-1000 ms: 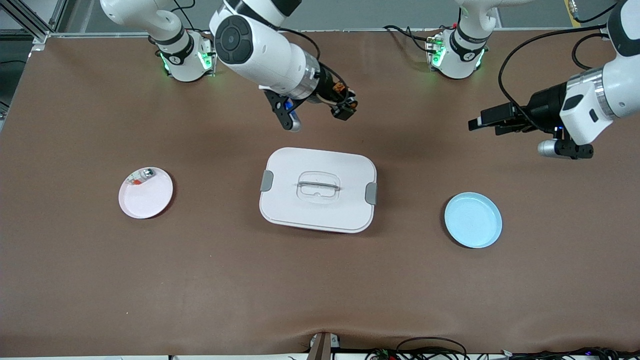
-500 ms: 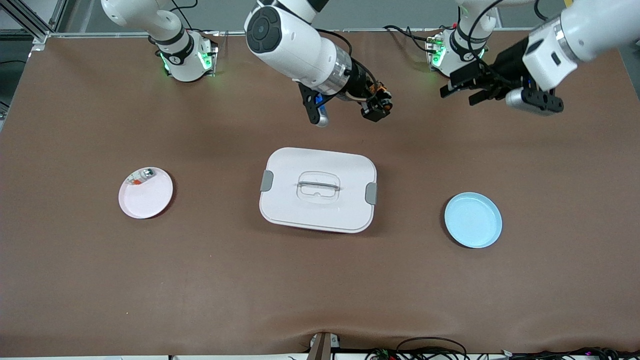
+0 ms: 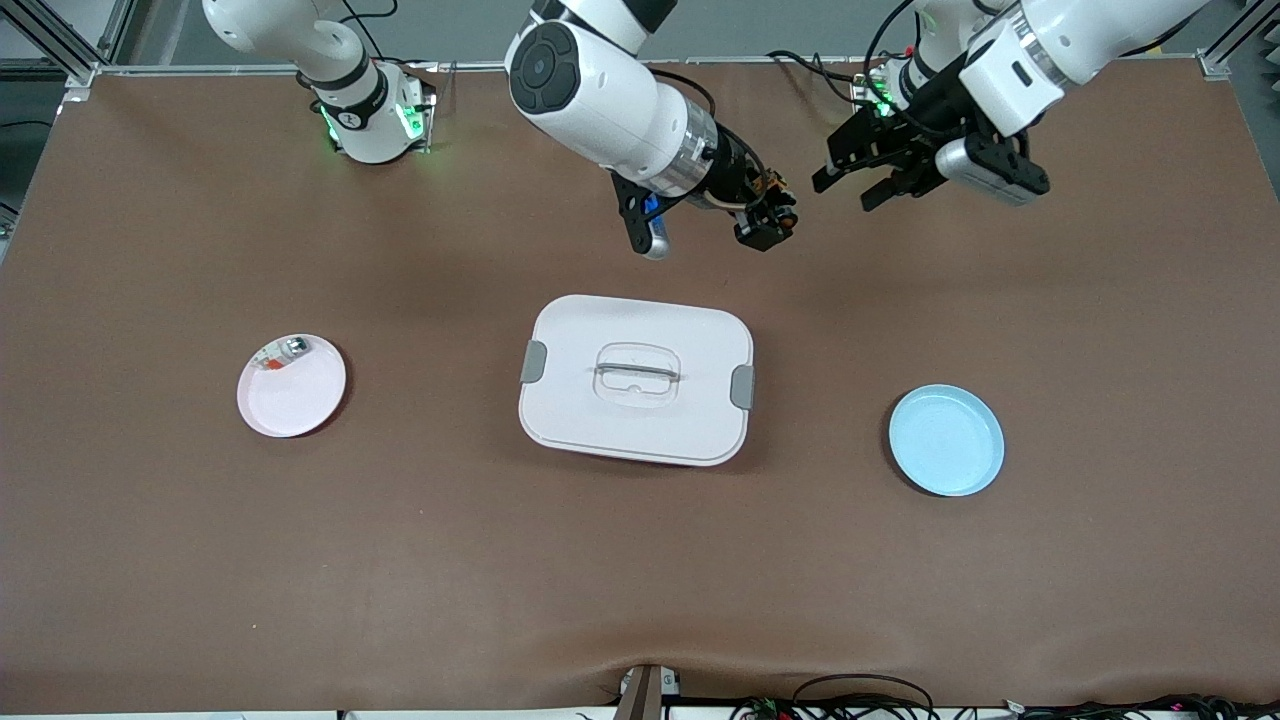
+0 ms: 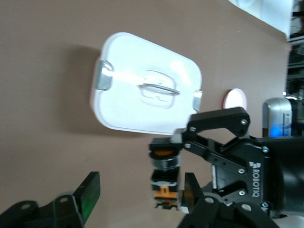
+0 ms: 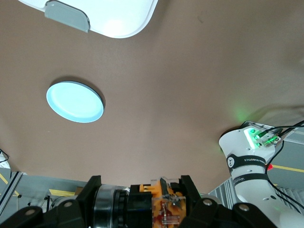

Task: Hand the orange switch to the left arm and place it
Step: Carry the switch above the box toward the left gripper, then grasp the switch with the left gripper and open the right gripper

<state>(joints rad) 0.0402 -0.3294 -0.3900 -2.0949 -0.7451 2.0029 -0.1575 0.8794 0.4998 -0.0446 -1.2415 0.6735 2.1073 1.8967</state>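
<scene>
My right gripper is shut on the orange switch and holds it in the air over the bare brown table, between the white box and the arm bases. In the right wrist view the switch sits clamped between the fingers. My left gripper is open, close beside the switch, and points at it. In the left wrist view the switch, orange cap toward the box, lies between my left gripper's open fingers, close to one of them. The left gripper holds nothing.
A pink plate with a small silver-and-red piece lies toward the right arm's end of the table. A light-blue plate lies toward the left arm's end and shows in the right wrist view. Cables run along the table's front edge.
The left arm has swung in from its end of the table to the switch. The right gripper has carried the switch a little toward the left arm's end.
</scene>
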